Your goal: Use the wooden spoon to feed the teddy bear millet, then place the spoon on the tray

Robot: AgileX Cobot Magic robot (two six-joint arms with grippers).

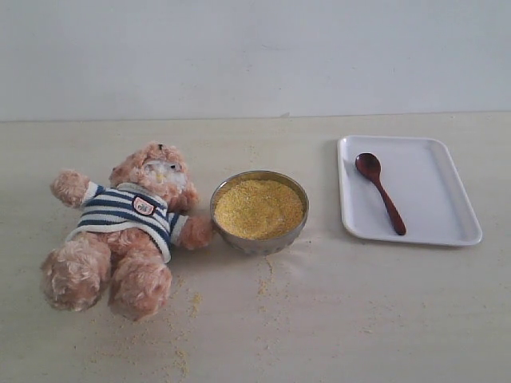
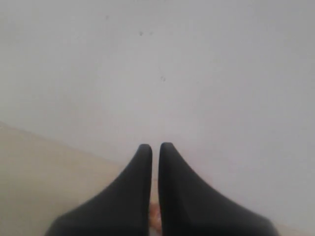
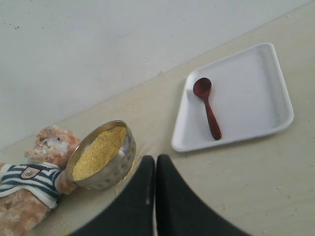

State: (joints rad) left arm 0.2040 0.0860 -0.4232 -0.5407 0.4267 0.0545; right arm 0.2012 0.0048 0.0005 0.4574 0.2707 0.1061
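Plainly, the wooden spoon [image 1: 380, 191] lies on the tray [image 1: 435, 183], three o'clock of the millet [image 1: 259, 209]. The badge [image 1: 144, 205] on the teddy bear [image 1: 120, 231] is unreadable. The left gripper [image 2: 155, 146] and right gripper [image 3: 155, 158] are clenched, empty.

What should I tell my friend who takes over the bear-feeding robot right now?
Left gripper: shut, holding nothing.
Right gripper: shut, holding nothing.
Teddy bear lies on the table, one paw at the metal bowl of millet.
Wooden spoon lies on the tray, right of the bowl.
Loose grains are scattered in front of the bear and the bowl.
Done: spoon is on the tray; whether the bear was fed cannot be told.
Left: if unfed, take spoon, scoop, feed, return it.
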